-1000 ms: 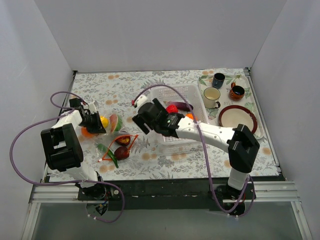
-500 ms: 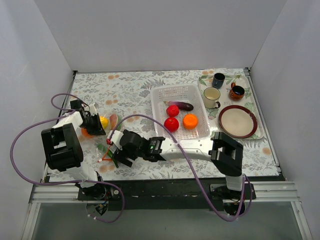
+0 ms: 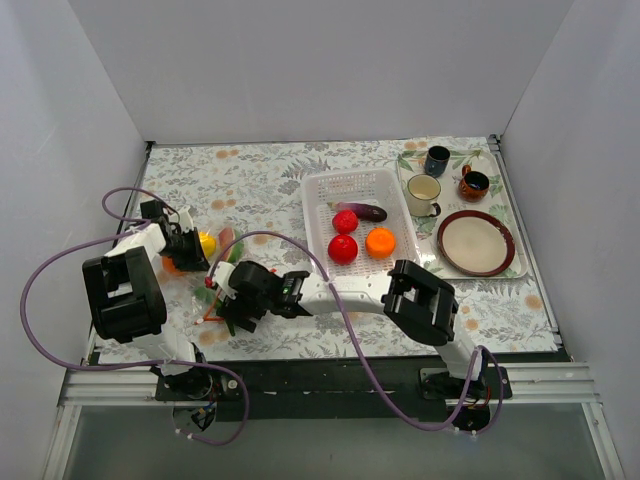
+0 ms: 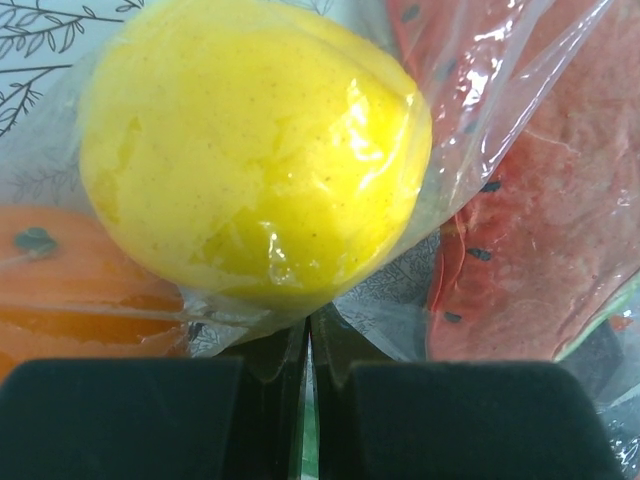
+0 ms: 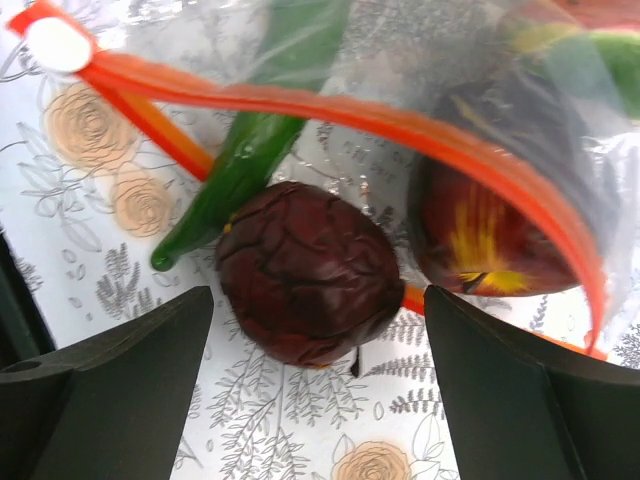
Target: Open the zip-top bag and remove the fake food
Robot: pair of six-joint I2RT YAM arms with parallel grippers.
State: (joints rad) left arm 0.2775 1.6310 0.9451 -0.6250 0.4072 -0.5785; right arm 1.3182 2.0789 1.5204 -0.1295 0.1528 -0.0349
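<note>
The zip-top bag lies at the left of the table, its red-orange zip strip open. My left gripper is shut on the bag's film, next to a yellow ball, an orange fruit and a red slice inside. My right gripper is open, its jaws on either side of a dark purple fruit on the cloth at the bag's mouth, not touching it. A green pepper and a dark red fruit lie behind it.
A white perforated basket at centre holds two red balls, an orange and an eggplant. Mugs and a red-rimmed plate stand at the right. The right arm stretches across the table's near side.
My right arm has swung from the basket to the left and come down at the bag's mouth, jaws around the dark purple fruit. The left gripper has stayed put.
</note>
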